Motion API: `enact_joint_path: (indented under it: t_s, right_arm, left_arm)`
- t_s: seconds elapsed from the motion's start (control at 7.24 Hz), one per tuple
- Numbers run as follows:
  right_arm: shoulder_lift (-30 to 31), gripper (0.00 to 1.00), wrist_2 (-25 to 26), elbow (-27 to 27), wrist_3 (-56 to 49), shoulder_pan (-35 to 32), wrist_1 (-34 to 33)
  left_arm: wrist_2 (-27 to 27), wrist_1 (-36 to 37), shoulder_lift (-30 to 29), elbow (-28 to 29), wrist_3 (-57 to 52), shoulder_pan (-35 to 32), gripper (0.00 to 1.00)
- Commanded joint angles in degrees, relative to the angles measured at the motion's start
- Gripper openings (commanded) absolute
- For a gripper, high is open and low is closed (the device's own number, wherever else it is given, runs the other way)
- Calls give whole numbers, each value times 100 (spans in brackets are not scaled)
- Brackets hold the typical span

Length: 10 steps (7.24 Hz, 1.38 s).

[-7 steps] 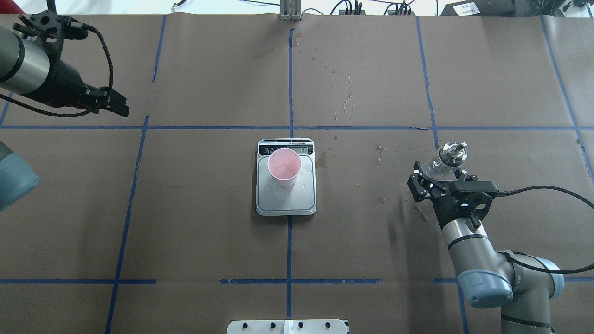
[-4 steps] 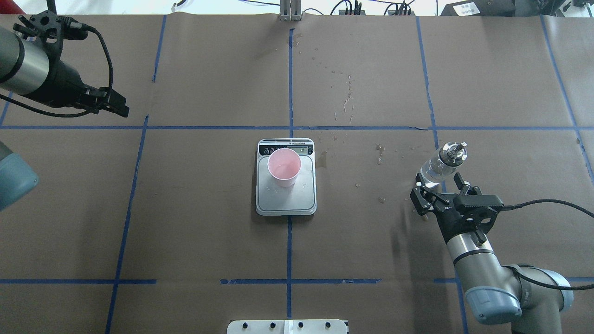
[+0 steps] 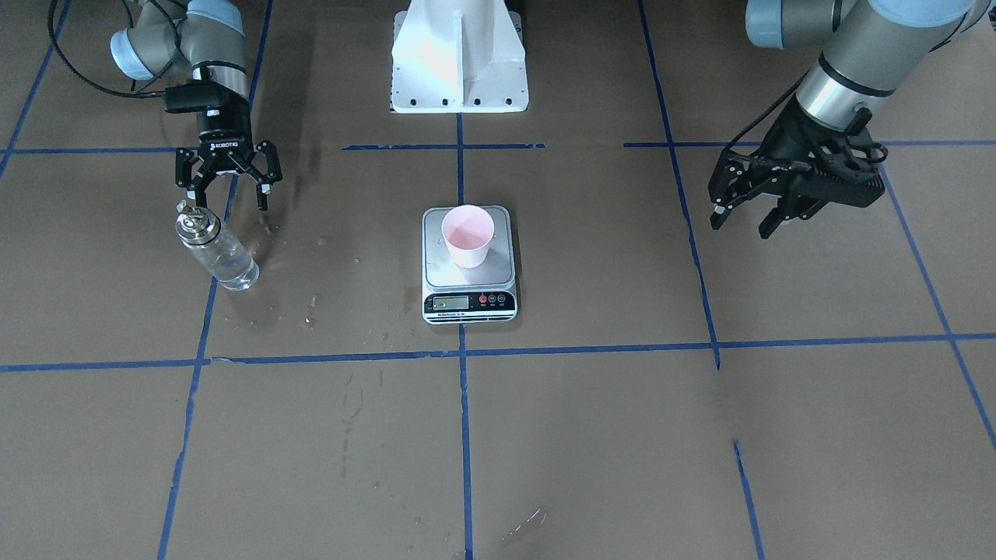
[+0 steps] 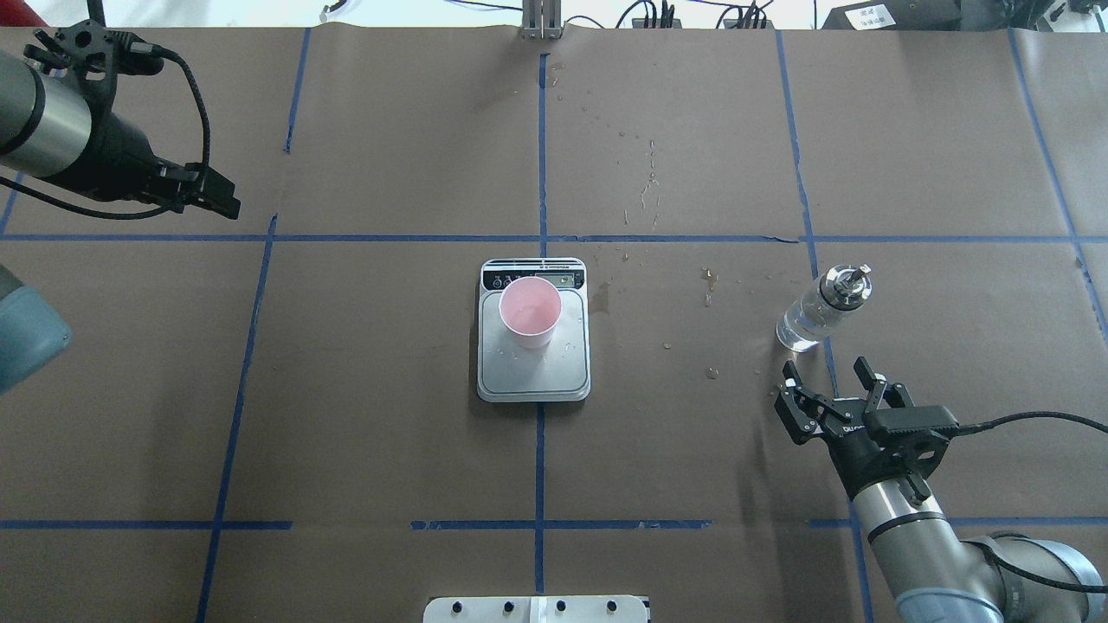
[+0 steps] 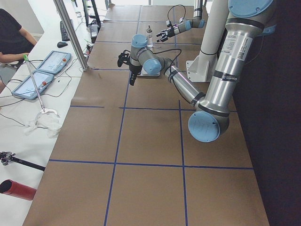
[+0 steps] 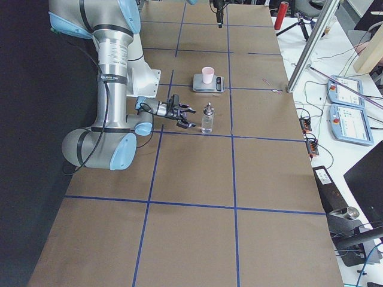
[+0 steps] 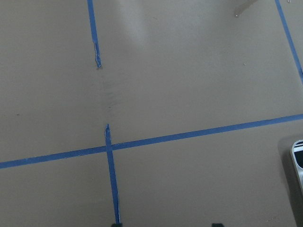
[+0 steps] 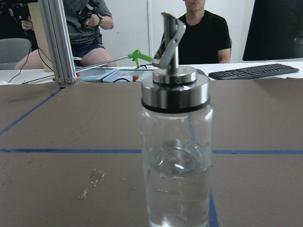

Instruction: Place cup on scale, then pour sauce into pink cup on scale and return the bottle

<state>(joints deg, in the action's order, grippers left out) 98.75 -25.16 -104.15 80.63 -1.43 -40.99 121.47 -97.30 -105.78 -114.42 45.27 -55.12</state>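
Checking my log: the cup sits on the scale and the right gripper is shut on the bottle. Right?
No. The cup sits on the scale, but the right gripper is open, apart from the bottle, which stands free; the overhead exterior view shows it.

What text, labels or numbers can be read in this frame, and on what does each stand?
"ROBOTIQ": white print on the black body of the right claw, front-facing view.
Display and button marks on the scale: too small to read.
White label on the black box at the overhead view's top right: blurred, unreadable.
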Motion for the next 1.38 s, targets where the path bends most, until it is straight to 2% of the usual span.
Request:
enact_joint_path:
  t_s: [0.0, 0.14, 0.41, 0.55, 0.69, 0.83, 0.97, 1.1, 1.24]
  right_arm:
    - [957, 100, -172, -193, 76, 134, 718]
    - [1466, 100, -339, -185, 76, 125, 1185]
    - [1961, 100, -742, -36, 50, 73, 1836]
    - [2016, 100, -1258, 148, -150, -250, 2301]
    - [2008, 100, -1933, 228, -762, -879, 2585]
    - [1947, 100, -3002, 220, -1098, -1669, 2613]
    - [1824, 100, -4518, 237, -1676, -2886, 2605]
    - [1658, 100, -5446, 359, -2230, -3786, 2579]
    - [1378, 100, -6570, 621, -2671, -4708, 2465]
  left_arm:
    - [0, 0, 13, 16, -10, 1, 70]
    - [0, 0, 13, 16, -10, 1, 70]
    - [0, 0, 31, 60, -88, 1, 70]
    - [0, -26, 40, 113, -106, 1, 70]
    - [0, -35, 48, 139, -115, 1, 70]
    - [17, -35, 48, 235, -463, -16, 70]
    - [26, -35, 144, 306, -789, -77, 70]
    - [113, -61, 345, 385, -1279, -452, 70]
    - [506, -70, 521, 655, -2041, -934, 70]
